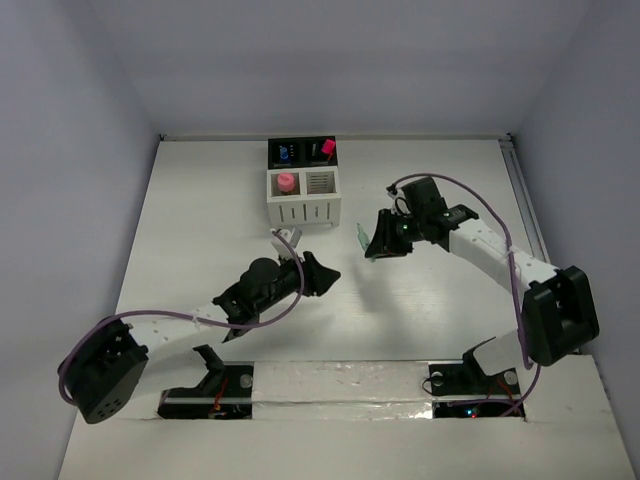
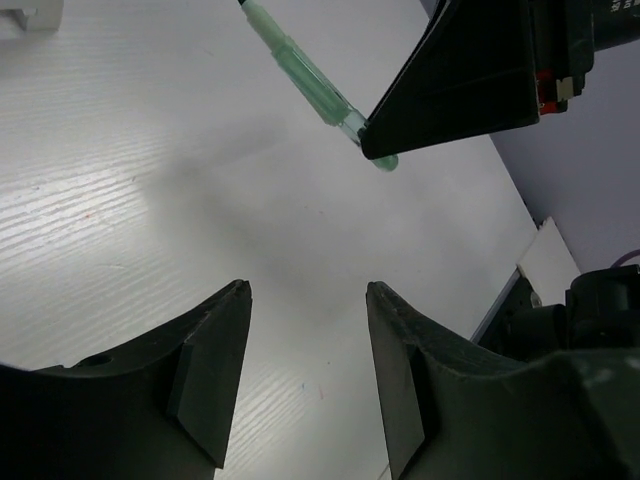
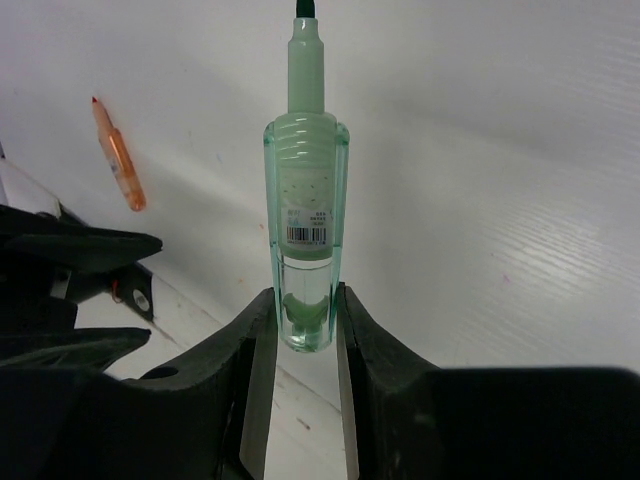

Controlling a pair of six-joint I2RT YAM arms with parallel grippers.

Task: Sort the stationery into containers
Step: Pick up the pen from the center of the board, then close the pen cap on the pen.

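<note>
Inside the right pincer sits a green pen

Lab booth: plain walls, white table

Top of the right wrist view slices off the green pen at its dark tip. Over on the left wrist camera, that pen loses its upper end to the frame, and its lower end slips behind a dark finger of the right gripper, the finger itself cropped at the top. A white corner peeks in at that picture's upper left, too little of it to name. Overhead, by the table's far edge, the container block: a blue item and a pink item in the black back cups, too small to identify. The left gripper fingers run off the bottom edge.
</note>
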